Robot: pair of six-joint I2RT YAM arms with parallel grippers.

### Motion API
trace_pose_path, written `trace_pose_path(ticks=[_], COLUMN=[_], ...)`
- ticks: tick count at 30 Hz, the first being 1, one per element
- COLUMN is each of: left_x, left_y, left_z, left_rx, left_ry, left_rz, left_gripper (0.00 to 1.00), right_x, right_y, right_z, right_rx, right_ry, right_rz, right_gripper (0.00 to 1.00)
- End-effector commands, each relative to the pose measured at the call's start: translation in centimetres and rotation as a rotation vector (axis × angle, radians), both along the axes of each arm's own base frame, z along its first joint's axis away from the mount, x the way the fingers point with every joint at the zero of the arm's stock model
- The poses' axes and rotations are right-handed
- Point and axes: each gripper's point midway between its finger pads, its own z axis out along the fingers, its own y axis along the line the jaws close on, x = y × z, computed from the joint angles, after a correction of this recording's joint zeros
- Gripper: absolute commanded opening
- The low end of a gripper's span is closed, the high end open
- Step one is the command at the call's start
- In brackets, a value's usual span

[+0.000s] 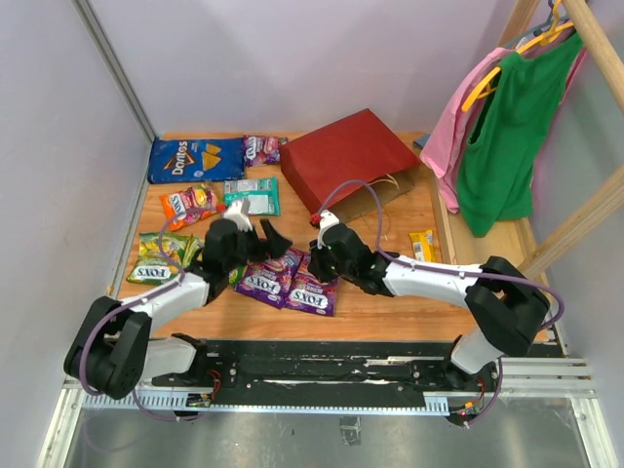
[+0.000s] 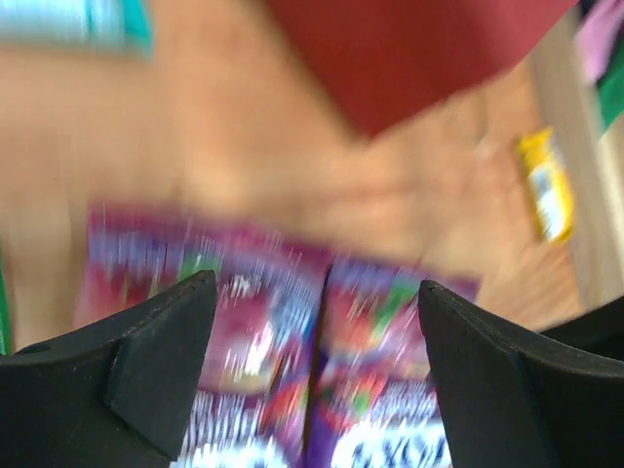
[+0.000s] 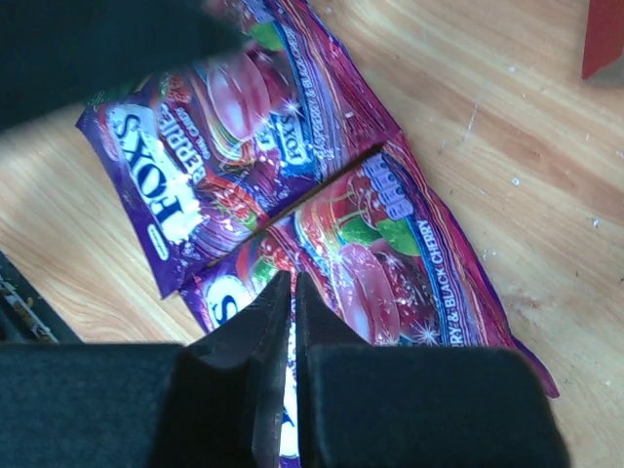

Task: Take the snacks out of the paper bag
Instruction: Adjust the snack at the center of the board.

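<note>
The red paper bag [image 1: 346, 156] lies on its side at the back of the wooden table, its loop handles toward the front. Snacks lie spread out: a blue Doritos bag [image 1: 195, 158], a small purple Fox's bag [image 1: 263, 148], a teal packet [image 1: 252, 195], an orange packet [image 1: 190, 205], green packets [image 1: 161, 255] and a yellow bar [image 1: 422, 244]. Two purple Fox's bags [image 1: 271, 276] [image 1: 314, 290] lie side by side at the front. My left gripper [image 1: 276, 239] [image 2: 317, 285] hovers open above them, holding nothing. My right gripper [image 1: 322, 255] [image 3: 292, 278] is shut and empty over the cherry Fox's bag [image 3: 390, 263].
A green garment [image 1: 502, 136] and a pink one [image 1: 458, 127] hang on a wooden rack at the right. Lilac walls close in the left and back. The left wrist view is motion-blurred and shows the red bag [image 2: 409, 49] ahead.
</note>
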Motion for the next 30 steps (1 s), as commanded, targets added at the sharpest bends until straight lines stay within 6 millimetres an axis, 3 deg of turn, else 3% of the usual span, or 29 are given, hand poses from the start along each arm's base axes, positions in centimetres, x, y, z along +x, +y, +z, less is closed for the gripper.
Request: trace_pose_path(ticks=[1, 6, 12, 15, 18, 21, 23, 27, 30], left_x=[-2.6, -4.6, -5.3, -4.4, -3.1, -2.0, -1.3, -0.9, -1.1], left_y=[-1.1, 0.4, 2.6, 2.2, 1.3, 1.2, 1.3, 0.7, 0.3], left_z=[-1.4, -5.7, -10.4, -10.7, -9.8, -8.8, -8.4, -6.6, -4.7], left_rx=[-0.152, -0.126, -0.058, -0.037, -0.033, -0.023, -0.015, -0.062, -0.090], left_ry=[0.040, 0.133, 0.219, 0.230, 0.218, 0.187, 0.176, 0.144, 0.126], left_rz=[0.006, 0.062, 0.169, 0.162, 0.141, 0.150, 0.161, 0.137, 0.117], left_gripper=[0.89, 0.89, 0.91, 0.92, 0.92, 0.93, 0.93, 0.93, 0.94], right_x=[-0.5, -0.6, 1.2, 2.8, 3.9, 4.0, 4.2, 4.5, 4.4], right_y=[-1.3, -2.0, 1.0, 2.8, 2.3, -1.6, -5.9, -17.3, -23.6], right_z=[-3.0, -6.6, -8.2, -5.6, 0.3, 6.6, 7.9, 5.5, 3.6], right_rx=[-0.073, -0.102, -0.114, -0.074, -0.047, -0.031, -0.022, -0.047, -0.055], right_ry=[0.033, 0.114, 0.132, 0.088, -0.027, -0.154, -0.155, -0.045, -0.006], right_rz=[-0.030, -0.048, 0.001, 0.022, 0.011, -0.065, -0.152, -0.404, -0.579], right_gripper=[0.07, 0.05, 0.04, 0.04, 0.09, 0.30, 0.33, 0.34, 0.46])
